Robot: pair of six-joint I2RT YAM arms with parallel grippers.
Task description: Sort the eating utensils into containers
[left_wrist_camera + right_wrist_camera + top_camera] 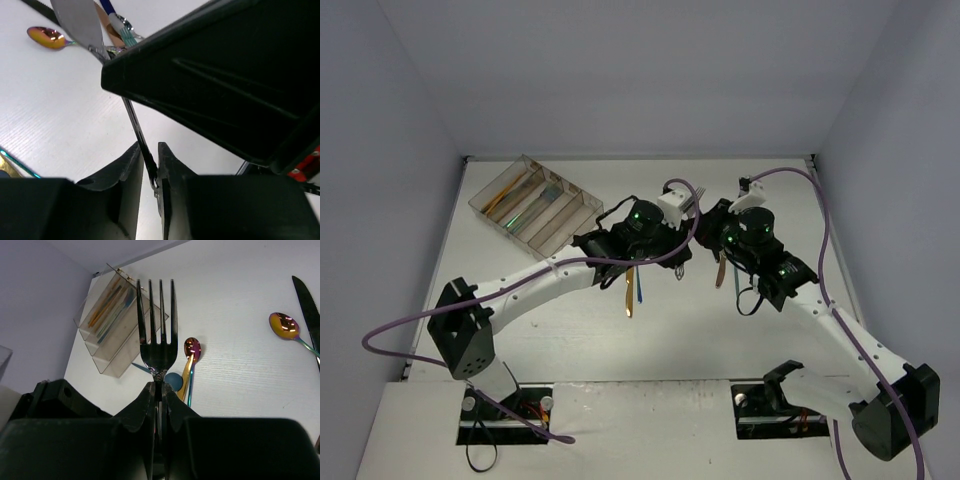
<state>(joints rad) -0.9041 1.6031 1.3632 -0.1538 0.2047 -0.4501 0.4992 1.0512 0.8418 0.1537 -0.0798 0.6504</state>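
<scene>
Left pincer (pixel 150 167): narrow, clamped on the thin black stem (pixel 135 122) of a utensil whose kind cannot be told.
Right pincer (pixel 159 390): closed on a dark fork (pixel 157 345), tines pointing away from it.
Tray (pixel 532 205): far-left corner of the bench (pixel 700 335), utensils inside.
Loose on bench: iridescent spoon (pixel 283 325), black knife (pixel 306 297).

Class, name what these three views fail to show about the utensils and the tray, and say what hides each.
- Left wrist view: the dark utensil in the left tool runs up behind a black housing, so its type is unclear.
- Right wrist view: the fork has its handle buried inside the right tool.
- Top view: the contents of the tray are too small to count.
</scene>
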